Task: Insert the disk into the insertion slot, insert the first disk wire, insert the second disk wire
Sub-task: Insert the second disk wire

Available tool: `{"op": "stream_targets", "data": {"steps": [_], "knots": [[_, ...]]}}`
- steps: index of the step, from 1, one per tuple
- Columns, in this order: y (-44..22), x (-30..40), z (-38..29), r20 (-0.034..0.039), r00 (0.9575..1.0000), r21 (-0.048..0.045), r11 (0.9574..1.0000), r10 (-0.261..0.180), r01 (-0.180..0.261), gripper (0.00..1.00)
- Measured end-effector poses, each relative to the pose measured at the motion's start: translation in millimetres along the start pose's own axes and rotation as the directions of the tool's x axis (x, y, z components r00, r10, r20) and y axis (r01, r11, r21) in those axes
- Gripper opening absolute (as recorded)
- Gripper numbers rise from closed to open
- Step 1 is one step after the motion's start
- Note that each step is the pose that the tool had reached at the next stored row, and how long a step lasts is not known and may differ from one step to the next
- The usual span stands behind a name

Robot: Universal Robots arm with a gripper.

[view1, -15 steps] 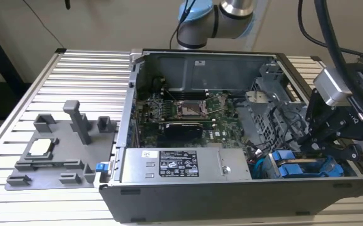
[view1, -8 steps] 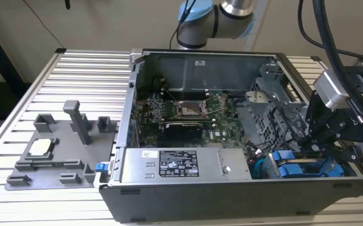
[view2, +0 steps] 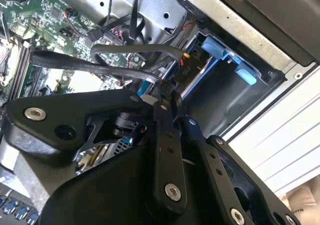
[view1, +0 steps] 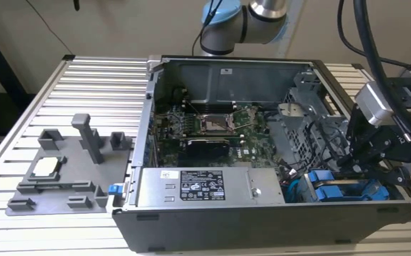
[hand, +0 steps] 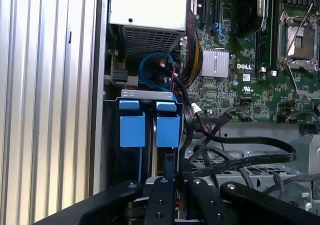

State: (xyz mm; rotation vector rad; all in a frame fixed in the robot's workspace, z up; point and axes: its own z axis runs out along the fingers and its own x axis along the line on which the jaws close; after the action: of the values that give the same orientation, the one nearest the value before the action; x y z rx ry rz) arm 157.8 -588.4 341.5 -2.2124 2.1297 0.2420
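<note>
Two blue-fronted carriers (hand: 132, 130) (hand: 167, 130) sit side by side in the grey drive cage (hand: 147, 93), in the case corner on the exterior view's right (view1: 333, 189). The inner one holds the disk, and the insertion slot by the case's outer wall looks empty. My gripper (hand: 175, 177) hangs just behind the carriers, its fingers drawn together on a flat black disk wire (hand: 250, 160). That wire loops over the cage toward the motherboard. In the second wrist view the fingertips (view2: 166, 92) pinch the wire's end (view2: 100, 67) near the blue tabs (view2: 212, 47). In the exterior view the gripper (view1: 362, 168) reaches down into the cage.
The grey power supply (view1: 205, 186) lies beside the cage, and the motherboard (view1: 213, 125) is behind it. A blue cable loop (hand: 152, 67) and a black-red bundle (hand: 192, 60) crowd the gap ahead of the carriers. A grey fixture (view1: 70, 170) stands on the slatted table (view1: 92, 90).
</note>
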Motion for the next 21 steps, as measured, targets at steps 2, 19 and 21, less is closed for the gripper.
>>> {"op": "stream_targets", "data": {"steps": [2,19,21], "knots": [[-0.1,0.1,0.8,0.0,1.0,0.0,1.0,0.0,0.0,0.16],[-0.4,0.9,5.7,0.001,0.9998,0.0029,0.9998,0.018,-0.018,0.16],[-0.4,0.9,5.8,0.0012,0.9998,0.0032,0.9998,0.02,-0.02,0.16]]}}
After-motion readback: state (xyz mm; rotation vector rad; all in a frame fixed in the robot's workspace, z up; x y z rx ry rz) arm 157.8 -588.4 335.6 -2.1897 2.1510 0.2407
